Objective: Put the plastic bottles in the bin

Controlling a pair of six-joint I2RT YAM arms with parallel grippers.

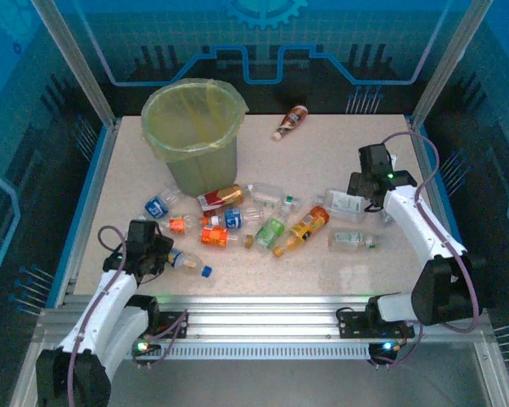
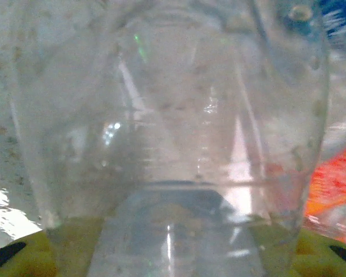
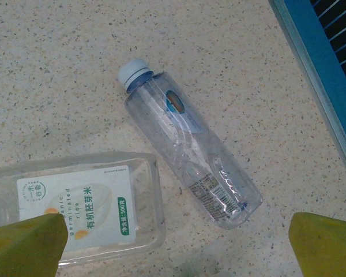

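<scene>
A robot lab cell — aluminium frame [image 1: 263, 309], blue printed walls [image 1: 339, 34].

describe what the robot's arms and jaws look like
Both the left arm and right arm have white tubular links, black joints and black wrist heads, with a looping mauve cable along each. Small green lights glow at the bases. The jaws carry yellow-green pads.

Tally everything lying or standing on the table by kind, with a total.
Bin: 1
Bottles: 12, as far as the middle cluster can be told apart
Total: 13
</scene>
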